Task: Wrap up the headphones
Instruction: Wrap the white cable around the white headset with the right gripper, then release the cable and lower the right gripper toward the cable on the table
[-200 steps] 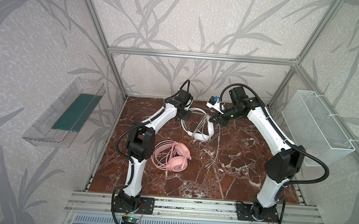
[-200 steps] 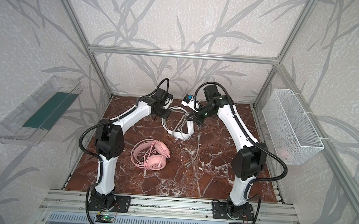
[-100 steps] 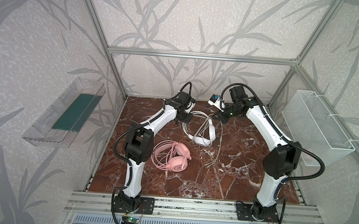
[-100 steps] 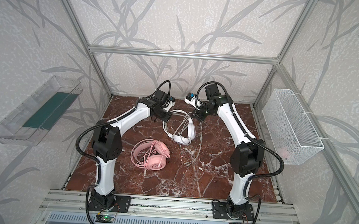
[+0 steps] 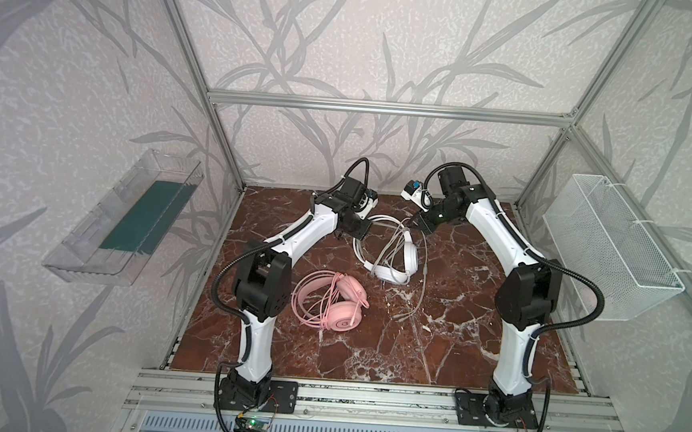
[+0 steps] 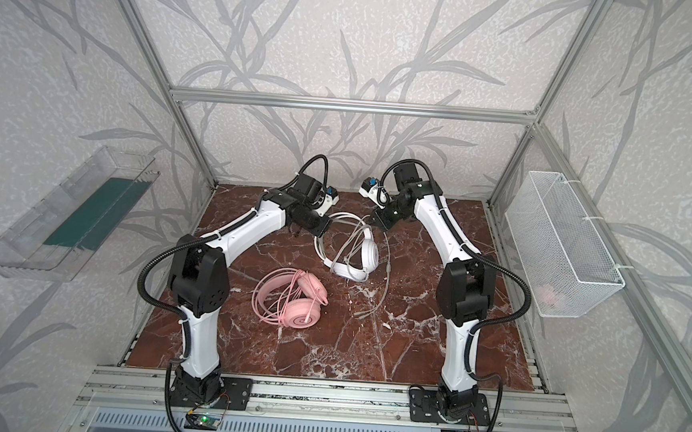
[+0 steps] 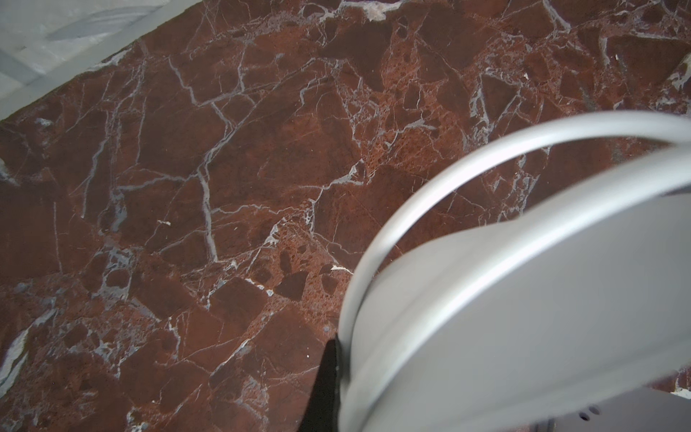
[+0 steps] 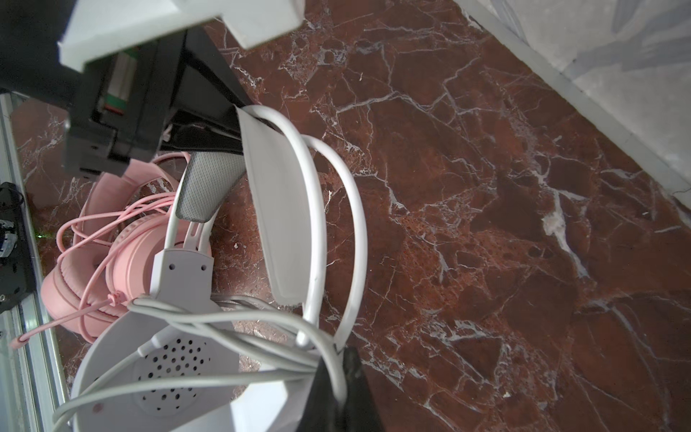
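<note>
Right wrist view puts my right gripper (image 8: 340, 389) at the edge of the picture, its 2 black fingers (image 8: 321, 400) pinched tight on the white cable (image 8: 224, 318). The cable lies in several loose strands across the perforated cup of the white headphones (image 8: 168, 359). Farther off in that view, my left gripper (image 8: 232, 129) is clamped on the middle of the headband (image 8: 284, 209), across the wide strap and the 2 thin wires. Left wrist view shows that same band at the lower right, pressed against the 1 finger (image 7: 325, 381) I can see; the other finger is hidden behind it, with the table (image 7: 187, 187) of red-brown marble below. In both top views the white headphones (image 5: 410, 257) (image 6: 368, 254) sit toward the rear middle of the table, between my 2 grippers. The band is tilted up at my left gripper (image 5: 358, 229), and I cannot tell whether the lower cup touches the marble. From my right gripper (image 5: 418, 224) the cable (image 5: 426, 272) hangs down and trails forward, its plug end lying on the table. The pink headphones (image 5: 343, 319) (image 6: 302, 315) lie flat nearer the front, just beside my left arm's elbow and well apart from both grippers, with the pink cable (image 8: 93, 239) draped loosely over them.
</note>
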Motion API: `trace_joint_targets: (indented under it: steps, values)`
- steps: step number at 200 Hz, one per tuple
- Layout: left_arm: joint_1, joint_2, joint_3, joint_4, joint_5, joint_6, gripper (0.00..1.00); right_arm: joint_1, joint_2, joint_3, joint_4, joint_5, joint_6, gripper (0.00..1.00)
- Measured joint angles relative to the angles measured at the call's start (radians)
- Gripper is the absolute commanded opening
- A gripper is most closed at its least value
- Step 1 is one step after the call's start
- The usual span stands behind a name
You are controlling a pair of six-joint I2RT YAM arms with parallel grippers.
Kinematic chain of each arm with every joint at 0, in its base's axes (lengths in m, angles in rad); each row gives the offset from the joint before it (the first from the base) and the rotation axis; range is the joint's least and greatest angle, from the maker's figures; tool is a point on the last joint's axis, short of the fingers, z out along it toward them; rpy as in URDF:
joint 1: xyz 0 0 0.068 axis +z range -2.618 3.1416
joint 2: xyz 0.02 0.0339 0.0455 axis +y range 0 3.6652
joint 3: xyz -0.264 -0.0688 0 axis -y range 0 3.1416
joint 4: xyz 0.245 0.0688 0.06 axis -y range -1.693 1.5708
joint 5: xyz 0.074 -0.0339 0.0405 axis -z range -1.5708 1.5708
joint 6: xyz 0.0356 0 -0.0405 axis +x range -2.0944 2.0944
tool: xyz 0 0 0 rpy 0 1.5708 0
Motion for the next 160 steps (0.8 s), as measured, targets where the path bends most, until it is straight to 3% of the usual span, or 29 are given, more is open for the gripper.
trace_joint_targets:
  steps: [79, 160]
  values:
    - [0.0, -0.003, -0.006, 0.009, 0.023, 0.001, 0.0, -0.013, 0.037, -0.068, 0.068, -0.005, 0.091, 0.11]
    - [0.0, -0.003, -0.006, 0.01, 0.063, 0.0, 0.0, -0.065, 0.037, -0.331, 0.279, -0.088, 0.247, 0.2]
